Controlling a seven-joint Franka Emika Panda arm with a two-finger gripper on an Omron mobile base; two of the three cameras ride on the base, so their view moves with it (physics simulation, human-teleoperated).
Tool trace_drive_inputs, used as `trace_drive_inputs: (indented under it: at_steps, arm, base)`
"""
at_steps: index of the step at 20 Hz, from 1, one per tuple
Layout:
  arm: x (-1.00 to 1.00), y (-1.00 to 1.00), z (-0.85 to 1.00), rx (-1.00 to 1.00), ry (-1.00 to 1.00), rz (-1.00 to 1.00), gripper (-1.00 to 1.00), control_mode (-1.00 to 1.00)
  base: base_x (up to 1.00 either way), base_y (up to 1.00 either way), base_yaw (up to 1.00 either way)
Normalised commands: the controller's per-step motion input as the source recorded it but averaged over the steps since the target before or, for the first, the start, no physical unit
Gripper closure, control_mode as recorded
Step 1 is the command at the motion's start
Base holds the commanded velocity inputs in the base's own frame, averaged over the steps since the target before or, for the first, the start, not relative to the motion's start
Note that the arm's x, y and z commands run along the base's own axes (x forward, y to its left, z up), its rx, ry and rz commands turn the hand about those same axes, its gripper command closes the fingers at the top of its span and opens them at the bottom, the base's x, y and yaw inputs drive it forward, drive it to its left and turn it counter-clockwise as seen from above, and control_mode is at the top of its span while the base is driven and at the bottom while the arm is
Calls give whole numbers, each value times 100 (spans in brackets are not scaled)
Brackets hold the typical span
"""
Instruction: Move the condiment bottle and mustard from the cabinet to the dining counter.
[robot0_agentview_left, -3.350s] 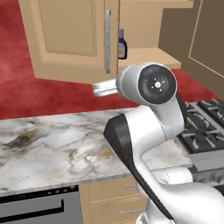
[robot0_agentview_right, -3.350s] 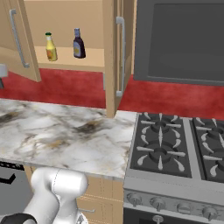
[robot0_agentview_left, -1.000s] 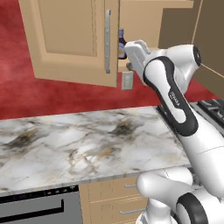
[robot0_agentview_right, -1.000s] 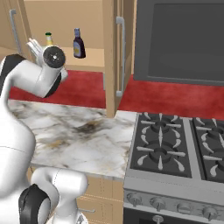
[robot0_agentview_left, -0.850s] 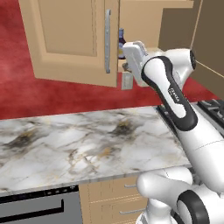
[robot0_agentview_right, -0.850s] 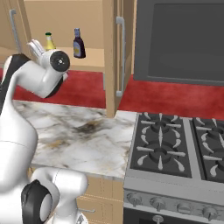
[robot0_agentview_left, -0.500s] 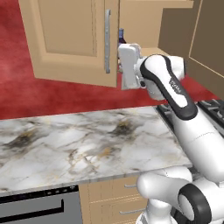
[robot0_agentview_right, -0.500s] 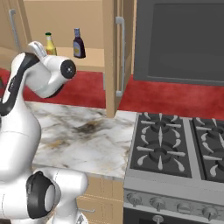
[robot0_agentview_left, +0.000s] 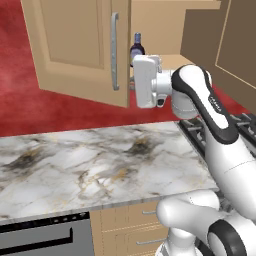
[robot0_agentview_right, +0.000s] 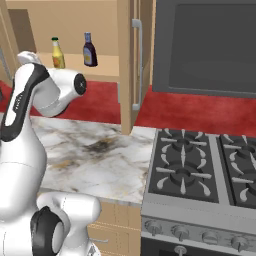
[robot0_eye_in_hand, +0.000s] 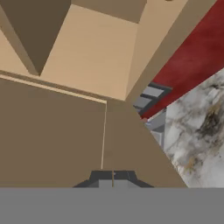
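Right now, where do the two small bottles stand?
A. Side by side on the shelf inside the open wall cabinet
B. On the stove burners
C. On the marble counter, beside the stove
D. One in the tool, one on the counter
A: in the right base view the mustard and the condiment bottle stand upright side by side on the shelf of the cabinet.

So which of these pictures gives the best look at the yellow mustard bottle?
The right base view. There the mustard stands whole on the cabinet shelf, left of the dark condiment bottle. In the left base view I can make out the dark bottle above the arm but not the mustard. The hand view looks at cabinet wood instead.
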Motion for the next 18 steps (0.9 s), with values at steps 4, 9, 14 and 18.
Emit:
trace_drive_inputs:
  at_steps: [4,9,14,18]
  arm:
    - [-100,98,0,0,0,23,100,-100]
    - [-100,100,0,-11,-3,15,100,-100]
    - [-82,100,-1,-14,-4,4,100,-100]
    - [-14,100,-17,-7,0,0,100,-100]
  base:
    - [0,0,0]
    - [0,0,0]
    - [0,0,0]
    - [0,0,0]
